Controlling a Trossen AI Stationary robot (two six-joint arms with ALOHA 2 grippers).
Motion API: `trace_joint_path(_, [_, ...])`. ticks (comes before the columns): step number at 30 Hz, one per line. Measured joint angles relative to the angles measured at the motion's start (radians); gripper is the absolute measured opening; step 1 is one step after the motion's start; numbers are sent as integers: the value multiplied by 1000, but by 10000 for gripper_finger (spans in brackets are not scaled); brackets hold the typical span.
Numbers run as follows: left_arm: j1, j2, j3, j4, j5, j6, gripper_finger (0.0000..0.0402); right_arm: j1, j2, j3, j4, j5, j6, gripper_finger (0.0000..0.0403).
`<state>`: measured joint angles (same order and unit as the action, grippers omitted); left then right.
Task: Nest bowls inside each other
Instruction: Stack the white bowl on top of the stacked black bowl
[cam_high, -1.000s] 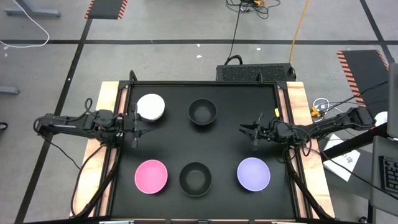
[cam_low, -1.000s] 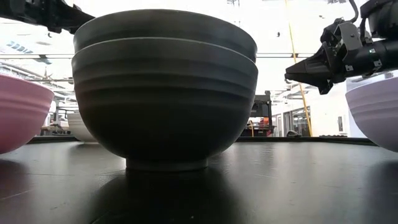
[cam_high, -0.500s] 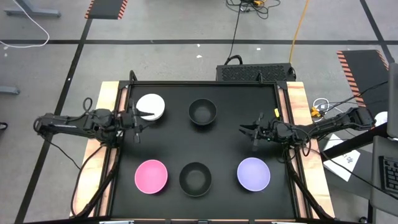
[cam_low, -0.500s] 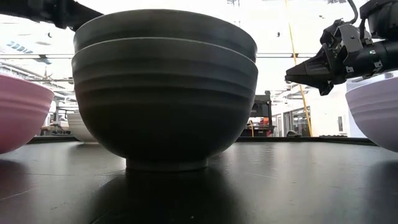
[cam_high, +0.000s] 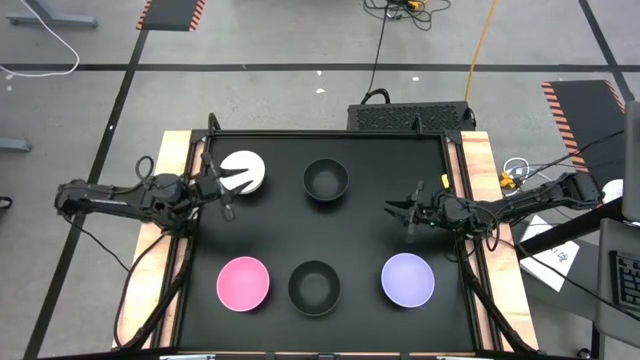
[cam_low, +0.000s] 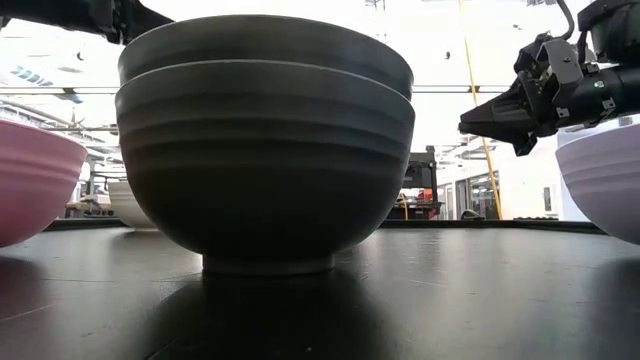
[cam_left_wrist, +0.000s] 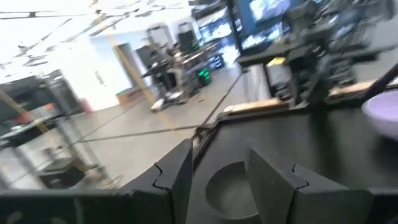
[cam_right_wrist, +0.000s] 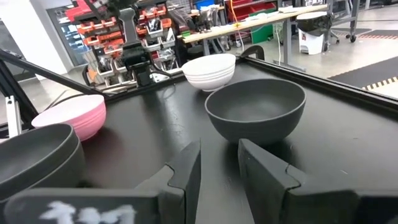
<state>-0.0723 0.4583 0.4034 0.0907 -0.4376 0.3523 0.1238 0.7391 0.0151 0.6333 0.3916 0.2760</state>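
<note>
The left tool (cam_high: 225, 187) hovers with fingers apart just beside the white bowl (cam_high: 246, 167); next it must close on the rim. The right tool (cam_high: 404, 211), narrowly open, waits empty near the lavender bowl (cam_high: 408, 279).

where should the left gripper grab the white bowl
Probably the rim of the white bowl. It sits upright, mouth open, nothing in it. The left gripper, fingers open, hangs at its nearest edge, so come from above on that side, one finger inside the wall and one outside.

Your left gripper (cam_high: 226, 190) has swung from beside the white bowl (cam_high: 243, 171) to over its rim.
</note>
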Motion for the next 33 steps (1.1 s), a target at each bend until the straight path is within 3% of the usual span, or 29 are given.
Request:
trace_joint_path(5, [0,7,0,-11,70,-12,147,0,2,0,-2,0,0,98])
trace_joint_path(10, [1,54,1,-17,-72,-46,147,0,2,0,-2,0,0,98])
trace_joint_path(13, [20,103,14,-59,-90,-46,147,0,2,0,-2,0,0,98])
trace_joint_path(22, [199,310,149,-66,156,-104,168,0,2,0,38,0,0,98])
trace_joint_path(29, [363,462,217,-71,341,-121,239,0,2,0,26,-1,25,98])
trace_joint_path(33, [431,499,226,-82,367,-130,285,2,2,0,5,-3,42,98])
